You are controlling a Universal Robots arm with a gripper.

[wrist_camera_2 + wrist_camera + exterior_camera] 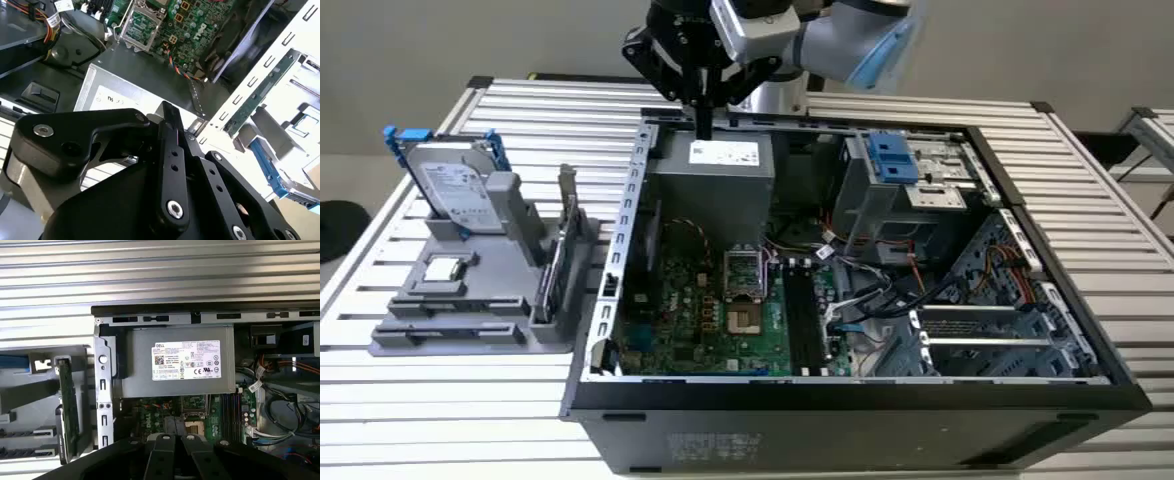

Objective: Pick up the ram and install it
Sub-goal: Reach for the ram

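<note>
Tool (704, 122) vertical, fingers (170, 137) together, above the power supply (711, 178), ram (68, 407) well apart

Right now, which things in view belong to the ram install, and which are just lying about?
Job: ram, standing in the grey holder beside the case; memory slots on the motherboard; gripper, above the power supply.
Lying about: hard drive with blue bracket; processor chip, both on the holder.
</note>
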